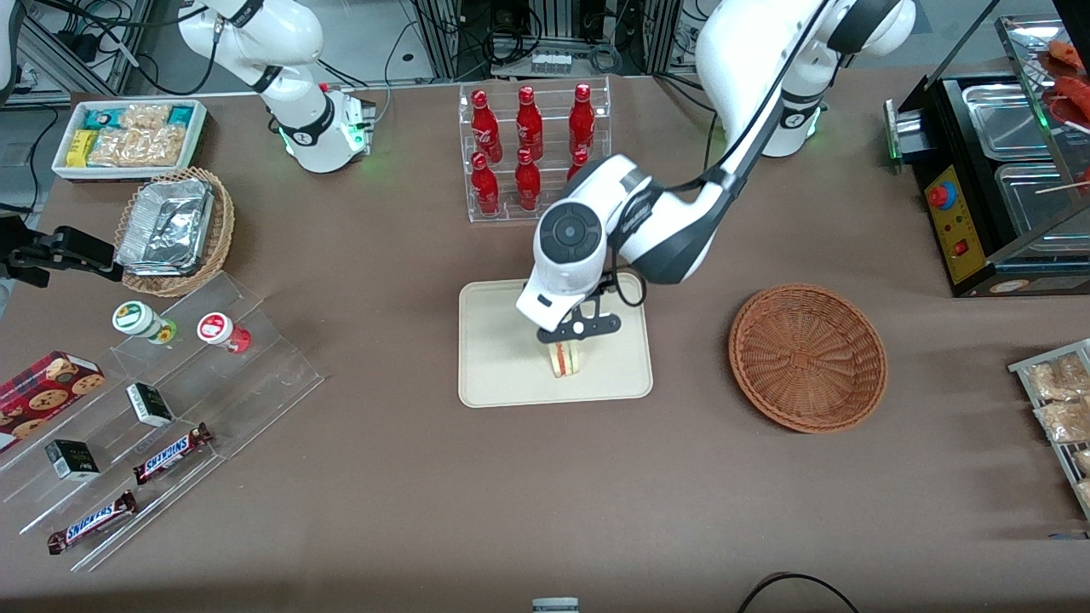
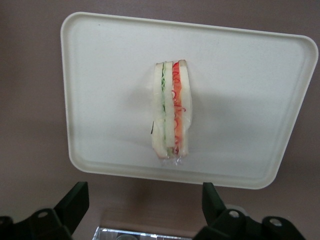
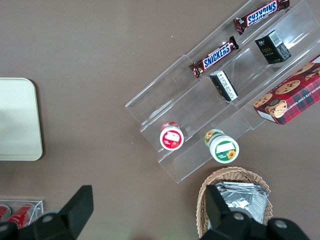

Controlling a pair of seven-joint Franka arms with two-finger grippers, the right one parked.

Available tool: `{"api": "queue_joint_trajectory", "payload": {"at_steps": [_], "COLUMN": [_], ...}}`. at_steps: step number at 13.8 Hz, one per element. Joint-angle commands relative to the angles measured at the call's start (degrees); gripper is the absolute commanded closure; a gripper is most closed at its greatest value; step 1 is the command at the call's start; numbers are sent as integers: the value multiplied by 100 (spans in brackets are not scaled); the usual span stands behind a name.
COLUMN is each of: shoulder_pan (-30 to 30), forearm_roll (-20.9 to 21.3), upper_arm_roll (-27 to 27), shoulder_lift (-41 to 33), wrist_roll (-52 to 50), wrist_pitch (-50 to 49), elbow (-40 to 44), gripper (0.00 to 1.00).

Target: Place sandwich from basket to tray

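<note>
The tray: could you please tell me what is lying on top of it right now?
Only the sandwich stands on the tray, on its edge, filling showing. The open gripper hangs well above, apart from it. In the front view the arm hides part of the tray.

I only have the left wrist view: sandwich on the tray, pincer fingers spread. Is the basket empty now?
Observer: Yes. The basket holds nothing. It sits on the table beside the tray, toward the working arm's end.
Operator: Where is the pincer relative to the sandwich?
Observer: The pincer hangs open, well above the sandwich, which stands near the middle of the tray. They do not touch.
Operator: Anything near the tray to mind when I lift away?
Observer: A clear rack of red bottles stands farther from the front camera than the tray, apart from it.
</note>
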Motion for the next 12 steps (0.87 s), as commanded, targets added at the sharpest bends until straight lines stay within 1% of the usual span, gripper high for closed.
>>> {"api": "queue_joint_trajectory", "payload": {"at_steps": [1, 3, 5, 7, 8, 12], "shoulder_pan": [-10, 304, 411, 762, 815, 1368], "forearm_roll": [27, 10, 36, 72, 72, 89], "upper_arm_roll": [74, 83, 83, 83, 83, 83], "shoulder_lift": [-270, -447, -535, -605, -745, -1220], "wrist_roll": [36, 587, 757, 984, 1290, 1669], "wrist_pitch": [-349, -559, -876, -921, -999, -1211], "elbow": [70, 17, 0, -9, -131, -571], "gripper": [0, 0, 0, 0, 0, 0]}}
